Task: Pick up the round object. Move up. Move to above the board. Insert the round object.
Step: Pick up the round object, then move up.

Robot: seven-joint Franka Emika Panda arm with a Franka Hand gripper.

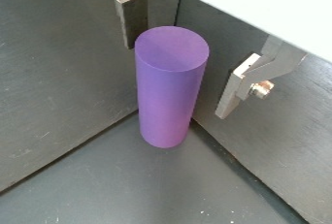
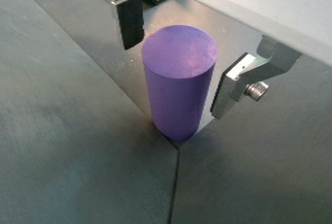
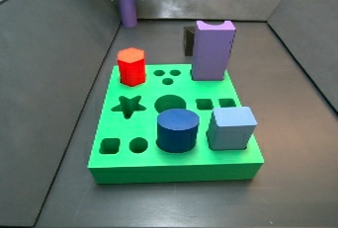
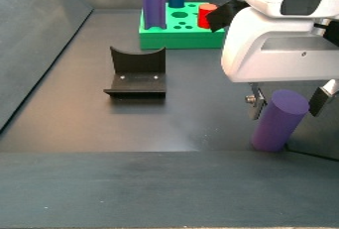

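End effector point(image 1: 192, 58) spread around upright round object point(image 1: 170, 87), board point(image 3: 177, 138) holding blocks

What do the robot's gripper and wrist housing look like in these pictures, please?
The gripper has two flat silver metal fingers with dark pads and a visible screw head. In a side view, a glossy white rounded housing with a dark panel sits above them. No cables or markings show.

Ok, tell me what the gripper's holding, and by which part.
Nothing yet. The gripper is open, its fingers standing either side of the purple cylinder's upper part with gaps showing; the cylinder stands on the floor.
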